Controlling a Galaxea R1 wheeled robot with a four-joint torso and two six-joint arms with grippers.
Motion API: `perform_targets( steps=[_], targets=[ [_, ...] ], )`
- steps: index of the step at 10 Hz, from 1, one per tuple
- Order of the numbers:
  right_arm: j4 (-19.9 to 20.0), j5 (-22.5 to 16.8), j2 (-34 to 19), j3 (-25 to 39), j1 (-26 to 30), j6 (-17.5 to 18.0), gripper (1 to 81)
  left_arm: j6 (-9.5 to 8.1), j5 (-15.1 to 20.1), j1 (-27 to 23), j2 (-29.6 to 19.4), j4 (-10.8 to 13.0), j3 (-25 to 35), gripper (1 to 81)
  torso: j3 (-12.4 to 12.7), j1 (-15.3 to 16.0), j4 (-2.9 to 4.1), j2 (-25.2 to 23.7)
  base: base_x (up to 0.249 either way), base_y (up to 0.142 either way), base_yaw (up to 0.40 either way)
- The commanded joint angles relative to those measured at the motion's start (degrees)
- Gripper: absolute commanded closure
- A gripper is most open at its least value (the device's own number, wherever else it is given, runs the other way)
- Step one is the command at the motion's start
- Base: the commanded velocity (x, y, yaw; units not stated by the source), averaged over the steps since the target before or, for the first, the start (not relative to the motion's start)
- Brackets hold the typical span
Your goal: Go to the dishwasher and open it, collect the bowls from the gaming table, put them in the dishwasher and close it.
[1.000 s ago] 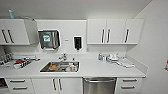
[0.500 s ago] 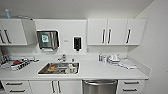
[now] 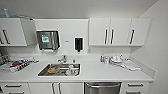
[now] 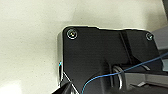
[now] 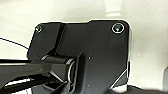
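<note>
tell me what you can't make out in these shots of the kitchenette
- dishwasher: in the head view the picture's lower edge cuts it off, leaving just its steel top and handle.
- Contents of the sink: head view, too blurred to name.
- Small items on the counter at both ends: head view, too blurred to identify.
- Both grippers' fingers: in the wrist views the dark plates cover them, so open or shut is unclear.

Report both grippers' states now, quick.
Left gripper: cannot be told.
Right gripper: cannot be told.
</note>
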Motion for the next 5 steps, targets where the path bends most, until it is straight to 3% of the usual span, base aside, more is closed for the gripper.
perform_targets(
  steps=[1, 5],
  targets=[
    [0.1, -2.8, -1.5, 0.2, 3.6, -0.3, 1.0, 0.09, 2.6, -3.7, -1.1, -0.4, 0.2, 1.0, 0.0, 0.0, 0.0, 0.0, 0.104, 0.0, 0.0],
    [0.2, -2.8, -1.5, 0.2, 3.6, -0.3, 1.0, 0.09, 2.5, -3.6, -1.0, -0.4, 0.2, 1.0, 0.0, 0.0, 0.0, 0.0, 0.105, 0.0, 0.0]
  ],
)
